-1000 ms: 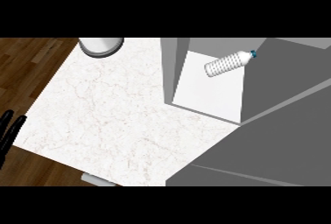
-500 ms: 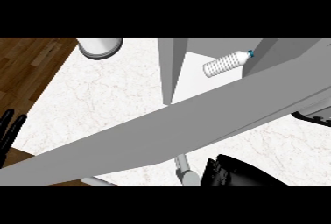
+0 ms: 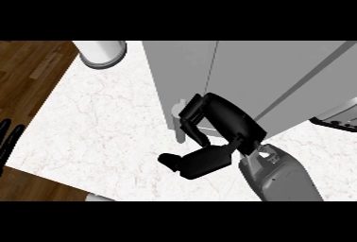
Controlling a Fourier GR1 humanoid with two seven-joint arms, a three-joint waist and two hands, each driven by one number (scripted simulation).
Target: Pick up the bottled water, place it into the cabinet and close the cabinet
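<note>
The cabinet [image 3: 258, 80] is seen as a grey block standing on the white marbled table [image 3: 105, 127], filling the view from about 12 o'clock to 3 o'clock, and its door [image 3: 279, 75] is seen shut or very nearly shut, with a narrow dark seam running down its front. The bottled water is not visible; whether it is inside the cabinet cannot be told. The right hand [image 3: 216, 120] is held against the cabinet's lower front at the centre of the view, its grey forearm [image 3: 279, 177] entering from about 5 o'clock. Its fingers [image 3: 191, 113] are bent with their tips laid at the door's edge beside a pale upright handle [image 3: 178, 123], and its thumb [image 3: 195, 163] is extended toward 7 o'clock over the table; nothing is seen enclosed in the hand. The left hand [image 3: 8, 142] is shown at the 9 o'clock edge, resting with its fingers straight and apart. A white cylindrical container [image 3: 101, 52] is placed at the table's edge at about 11 o'clock, well apart from both hands. Brown wooden floor [image 3: 31, 66] is visible beyond the table at 10 o'clock.
</note>
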